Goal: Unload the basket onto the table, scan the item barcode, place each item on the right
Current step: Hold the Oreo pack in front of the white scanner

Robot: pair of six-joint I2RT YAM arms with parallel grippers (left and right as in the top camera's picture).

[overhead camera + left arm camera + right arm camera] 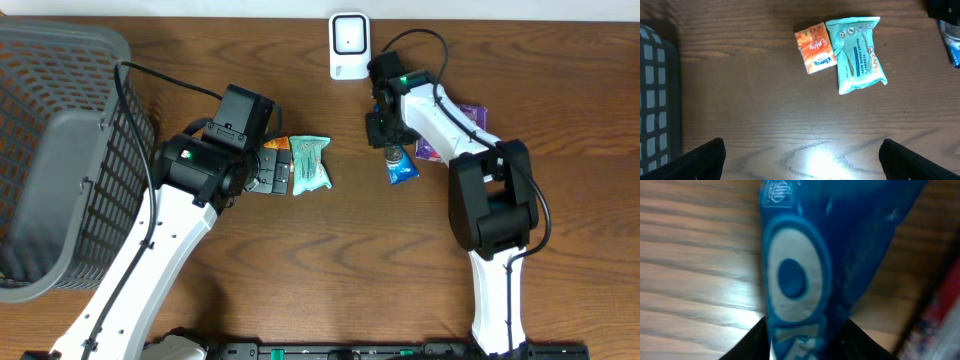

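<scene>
**A:** Where is the item?

**B:** The blue packet (805, 270) sits between the right gripper's (809, 341) fingers. In the right wrist view it fills the gap from one dark fingertip to the other, and the jaws are still closing on it. A white oval with a blue spot faces that camera.

**A:** Is it lifted or resting on the wood?

**B:** I cannot tell. From overhead it pokes out just below the gripper, with the table (330, 250) around it.

**A:** And the scanner?

**B:** The white scanner (349, 45) stands at the far edge of the table, near the right arm's wrist but apart from the packet.

**A:** Anything beside the packet?

**B:** A purple packet (470, 116) lies just to its right, partly under the arm.

**A:** What about the other arm?

**B:** The left gripper (805, 162) has its fingers spread wide, with nothing between them. It hovers over bare wood. Ahead of it, a teal pack of wipes (859, 54) lies flat, and an orange tissue pack (815, 48) touches the wipes' left side.

**A:** And further out?

**B:** A grey basket (60, 150) takes up the table's left end, well apart from the packs.
</scene>
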